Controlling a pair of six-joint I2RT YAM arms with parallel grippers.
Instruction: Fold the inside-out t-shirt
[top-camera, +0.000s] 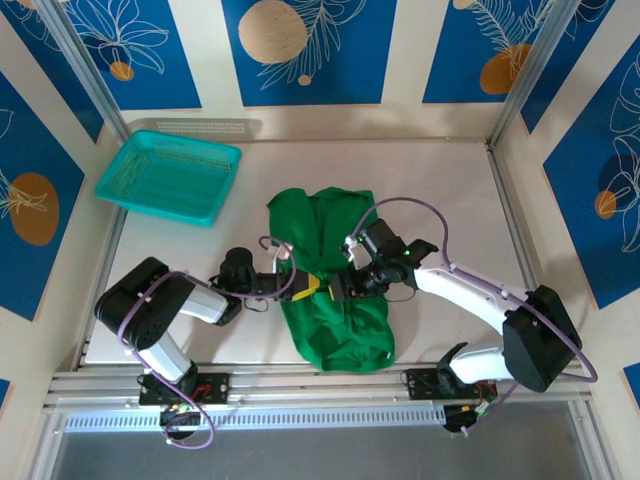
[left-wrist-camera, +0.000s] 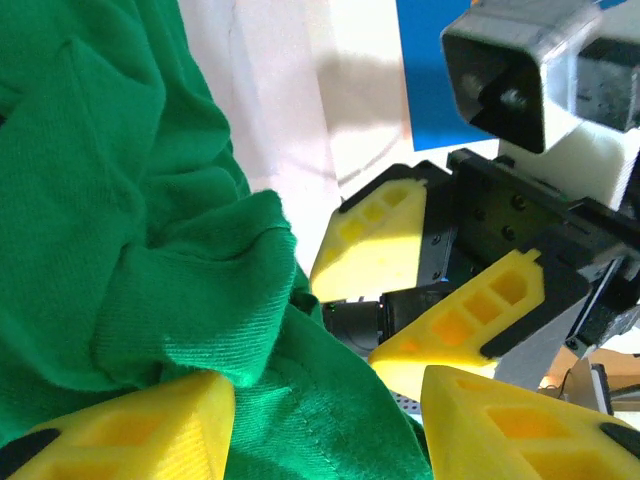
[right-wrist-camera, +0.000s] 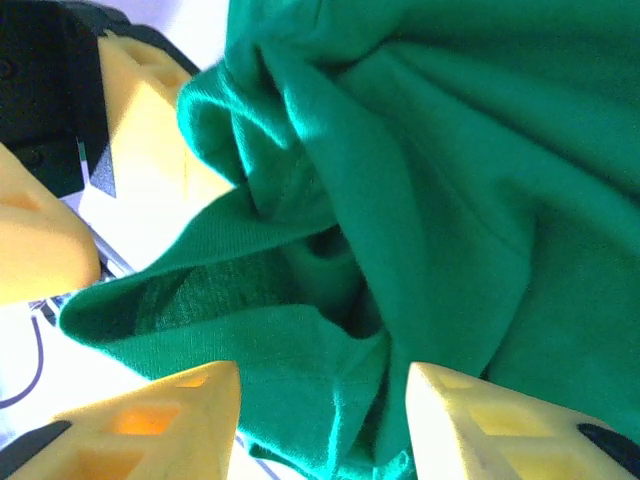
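Observation:
The green inside-out t-shirt (top-camera: 335, 320) lies bunched and wrinkled in the middle of the table, and both grippers meet at its waist. My left gripper (top-camera: 304, 287) comes in from the left. In the left wrist view its yellow fingers (left-wrist-camera: 130, 425) stand partly apart, and the t-shirt (left-wrist-camera: 150, 230) lies beyond them, not gripped between them. My right gripper (top-camera: 337, 287) comes in from the right. Its fingers (right-wrist-camera: 500, 420) are likewise partly apart, with the t-shirt (right-wrist-camera: 450, 150) not yet gripped. Each wrist view shows the other gripper's yellow fingers close by.
A teal mesh basket (top-camera: 170, 177) sits at the table's back left corner. Bare white table (top-camera: 440, 190) lies behind and to the right of the shirt. Metal frame posts and blue patterned wall panels enclose the table.

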